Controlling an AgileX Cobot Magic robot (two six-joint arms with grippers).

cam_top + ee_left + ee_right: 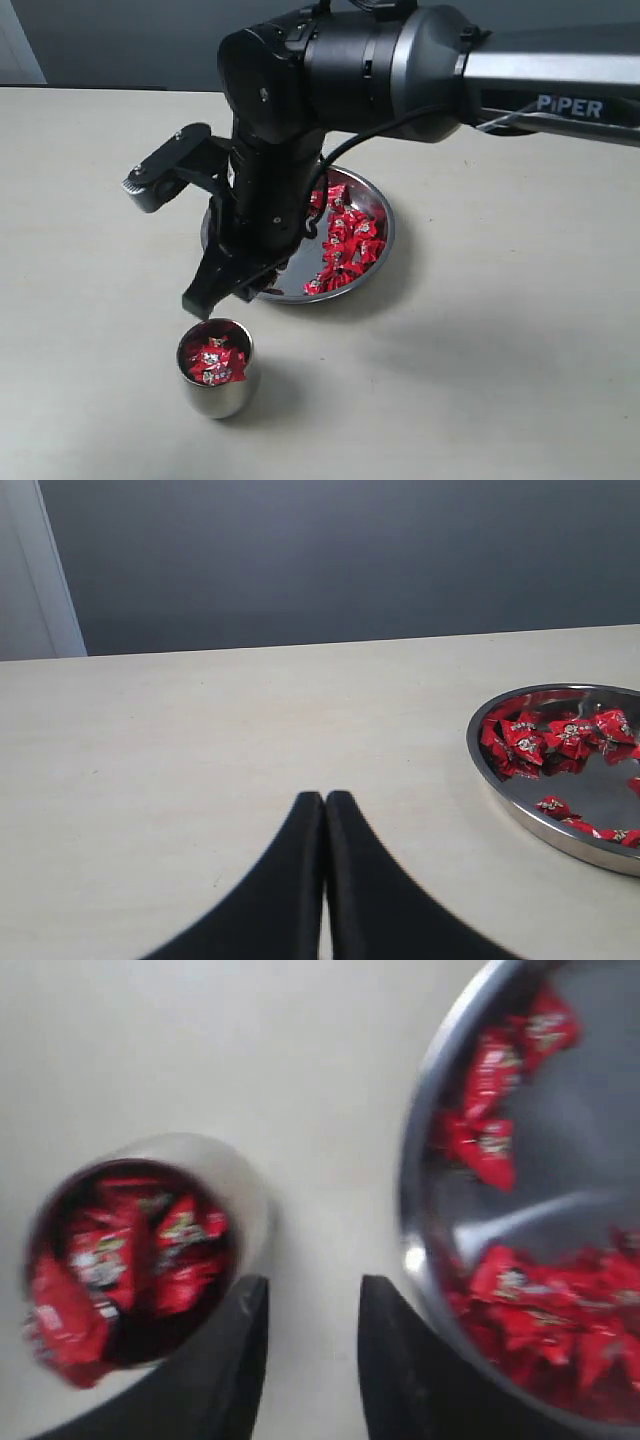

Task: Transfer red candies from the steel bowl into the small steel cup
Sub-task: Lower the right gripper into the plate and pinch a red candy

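Exterior view: the right gripper (222, 293) hangs low over the table (500, 350), between cup (215, 402) and bowl (388, 232). Its tips are just above the cup's far rim.
Right gripper state: fingers parted by a narrow gap (right wrist view), with nothing between them.
Left gripper (325, 800): fingers pressed together, tips touching, nothing held. It sits over bare table, well away from the bowl (left wrist view).
Cup: upright, just beside the bowl on the near side, and the two are not touching.
Candies (213, 360): one lot fills the cup nearly to the rim. The rest lie in the bowl, mostly along its right side in the exterior view, and the bowl's left side is mostly hidden behind the gripper.
Right wrist view: blurred. Cup on one side of the finger gap, bowl on the other, table showing through the gap.
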